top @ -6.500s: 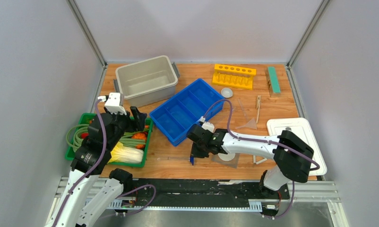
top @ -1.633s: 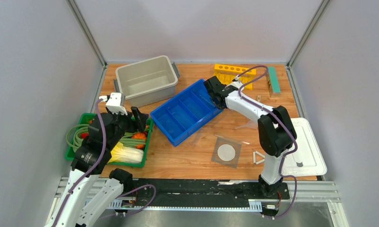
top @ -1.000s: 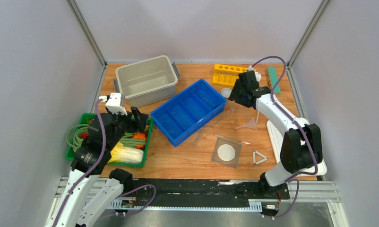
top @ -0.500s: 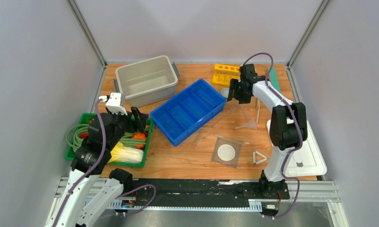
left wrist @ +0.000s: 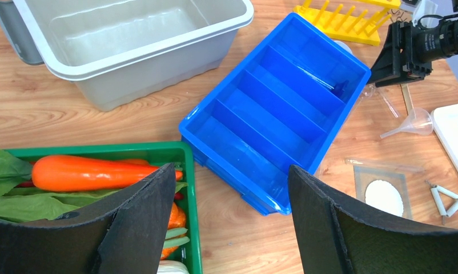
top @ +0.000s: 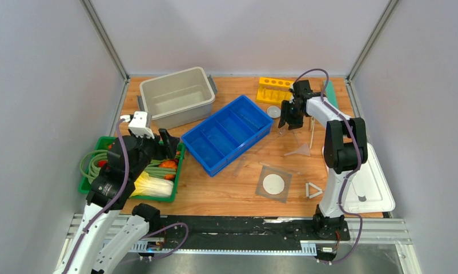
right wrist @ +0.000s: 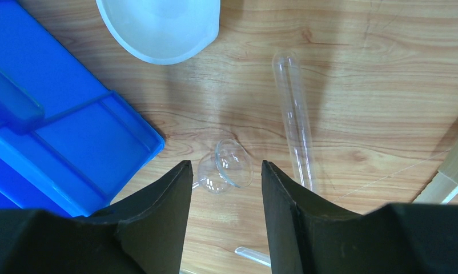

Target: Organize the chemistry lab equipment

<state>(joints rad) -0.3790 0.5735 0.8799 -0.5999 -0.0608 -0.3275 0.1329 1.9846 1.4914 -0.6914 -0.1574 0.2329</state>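
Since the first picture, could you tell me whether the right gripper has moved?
Yes. The right gripper went from the mesh toward the far edge; it now hangs near the yellow rack, just right of the blue tray.

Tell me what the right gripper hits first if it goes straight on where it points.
Most likely the small clear glass piece lying on the wooden table: it sits right between the open fingers of the right gripper, which points down. How far above it hangs is unclear.
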